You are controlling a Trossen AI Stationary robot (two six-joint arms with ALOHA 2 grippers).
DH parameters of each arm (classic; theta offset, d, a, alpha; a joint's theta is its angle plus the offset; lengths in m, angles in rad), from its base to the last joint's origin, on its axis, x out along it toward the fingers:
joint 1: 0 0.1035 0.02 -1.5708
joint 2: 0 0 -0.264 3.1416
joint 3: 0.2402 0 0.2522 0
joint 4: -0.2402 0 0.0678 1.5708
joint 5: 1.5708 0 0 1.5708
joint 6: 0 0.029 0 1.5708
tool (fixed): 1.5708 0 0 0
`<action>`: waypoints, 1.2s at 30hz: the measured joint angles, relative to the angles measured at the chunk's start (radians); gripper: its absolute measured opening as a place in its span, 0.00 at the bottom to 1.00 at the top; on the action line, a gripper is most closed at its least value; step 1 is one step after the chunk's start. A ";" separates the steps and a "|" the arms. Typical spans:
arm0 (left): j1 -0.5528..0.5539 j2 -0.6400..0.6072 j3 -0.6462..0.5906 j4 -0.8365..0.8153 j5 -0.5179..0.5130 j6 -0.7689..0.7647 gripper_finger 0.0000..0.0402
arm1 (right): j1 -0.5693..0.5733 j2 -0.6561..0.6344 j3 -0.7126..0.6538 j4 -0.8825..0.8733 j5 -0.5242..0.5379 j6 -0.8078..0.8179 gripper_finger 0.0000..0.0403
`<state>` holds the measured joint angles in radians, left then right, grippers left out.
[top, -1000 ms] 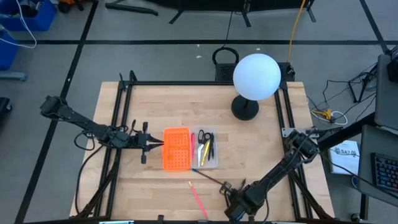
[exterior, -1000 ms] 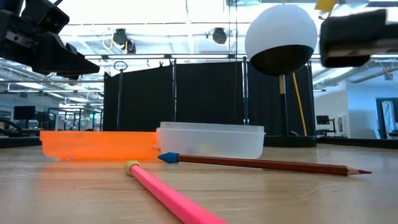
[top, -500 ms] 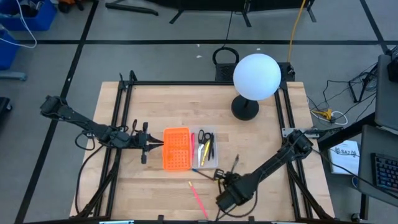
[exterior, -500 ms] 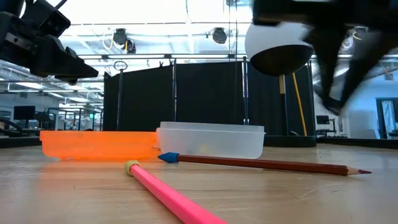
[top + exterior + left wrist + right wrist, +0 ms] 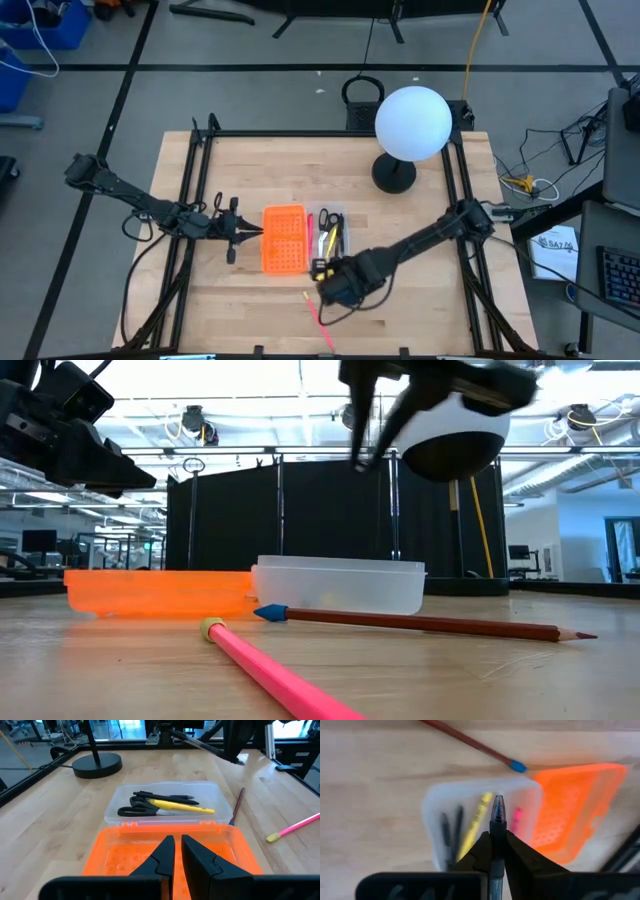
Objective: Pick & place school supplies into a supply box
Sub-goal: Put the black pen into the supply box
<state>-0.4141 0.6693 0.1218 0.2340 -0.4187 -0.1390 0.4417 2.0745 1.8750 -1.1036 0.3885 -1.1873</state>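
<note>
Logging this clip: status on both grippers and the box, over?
Right gripper shut on a dark pen, hovering over the clear box. Left gripper shut, empty, waiting at the orange lid. Brown pencil and pink pencil on the table, clear of the box.

The right arm reaches in from the table's right edge toward the middle, its right gripper [image 5: 496, 851] above the table, fingers clamped on a dark pen [image 5: 497, 820]. The left arm stretches from the left edge, raised above the table, its left gripper [image 5: 176, 851] nearly closed, holding nothing.
</note>
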 joint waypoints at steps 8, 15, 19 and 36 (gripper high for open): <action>0.000 0.000 0.000 0.000 0.000 0.053 0.10 | -0.084 -0.002 0.021 0.131 -0.105 -0.212 0.06; 0.000 0.000 0.000 -0.008 0.000 0.075 0.10 | -0.180 -0.002 0.011 0.212 -0.258 -0.260 0.06; 0.000 0.000 0.000 -0.014 0.000 0.087 0.10 | -0.235 -0.003 -0.020 0.222 -0.343 -0.271 0.06; 0.000 0.000 0.000 -0.038 -0.001 0.078 0.10 | -0.313 -0.002 -0.300 0.506 -0.370 -0.403 0.06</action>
<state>-0.4139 0.6693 0.1215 0.1963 -0.4196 -0.0608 0.1286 2.0727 1.5747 -0.5972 0.0187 -1.5906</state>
